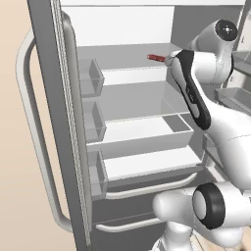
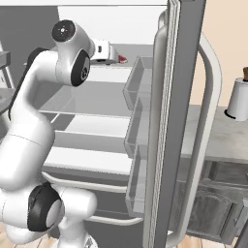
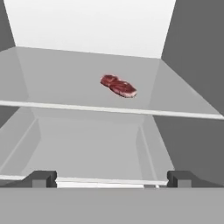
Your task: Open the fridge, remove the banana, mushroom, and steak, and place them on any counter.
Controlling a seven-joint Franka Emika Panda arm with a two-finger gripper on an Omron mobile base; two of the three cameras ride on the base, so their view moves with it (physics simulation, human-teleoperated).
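Observation:
The fridge (image 1: 46,73) stands with both doors swung open, showing its white interior. The steak (image 3: 118,86), a flat red piece, lies on the upper glass shelf (image 3: 65,74), also seen from the base as the steak (image 1: 156,57) and the steak (image 2: 122,59). My gripper (image 3: 111,179) is open and empty, level with that shelf's front edge, a short way in front of the steak and apart from it. The banana and the mushroom are out of view.
Clear door bins (image 1: 90,78) line the left door, and more bins (image 2: 135,82) line the right door (image 2: 184,97) with its long pale handle (image 2: 206,145). Lower shelves and a drawer handle (image 1: 147,188) sit below. The counter (image 2: 227,138) at right carries a white roll (image 2: 239,99).

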